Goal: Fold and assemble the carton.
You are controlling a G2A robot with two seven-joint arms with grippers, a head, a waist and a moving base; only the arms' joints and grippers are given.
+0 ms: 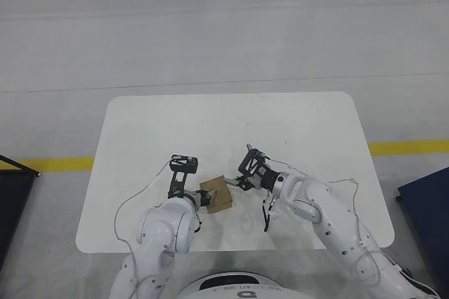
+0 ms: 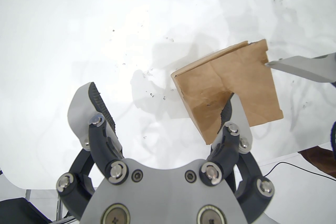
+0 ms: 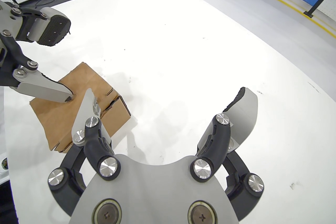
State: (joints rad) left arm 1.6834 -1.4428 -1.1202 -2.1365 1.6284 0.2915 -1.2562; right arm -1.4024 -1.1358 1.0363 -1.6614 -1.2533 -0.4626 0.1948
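Observation:
A brown carton (image 1: 215, 194) lies folded into a low box shape on the white table (image 1: 299, 127), near the front middle. My left gripper (image 2: 161, 96) is open wide, and one fingertip (image 2: 231, 101) rests on the carton (image 2: 236, 78) top face. My right gripper (image 3: 166, 93) is open too, with one fingertip (image 3: 88, 95) against the carton (image 3: 52, 114) at its slotted edge. The left gripper (image 3: 61, 64) also appears in the right wrist view, one finger pressing the carton top. In the top view the left gripper (image 1: 194, 179) and right gripper (image 1: 243, 170) flank the carton.
The table's front edge (image 1: 232, 247) runs close in front of the carton. A thin cable (image 1: 269, 213) trails beside the right arm. A black rack (image 1: 4, 194) stands off the left side and a blue panel (image 1: 438, 209) off the right. The far table half is bare.

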